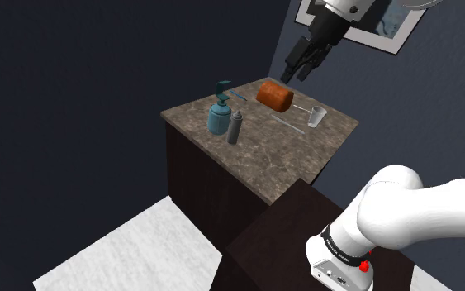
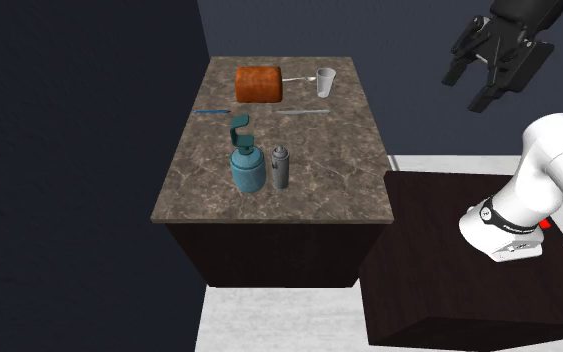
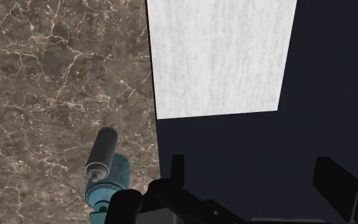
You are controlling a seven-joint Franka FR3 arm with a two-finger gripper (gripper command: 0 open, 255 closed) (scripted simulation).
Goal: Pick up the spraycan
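Spray can (image 2: pixel 280 168) stands upright on the counter (image 2: pixel 339 180), long axis vertical, just beside a teal soap bottle (image 2: pixel 246 165). Gripper (image 2: pixel 469 88) hangs high, off the counter's edge and well apart from the can. Fingers (image 3: pixel 177 168) spread, holding nothing. In the wrist view the can (image 3: pixel 102 153) sits outside them, beyond one finger. Judgement: shift sideways over the counter, then descend.
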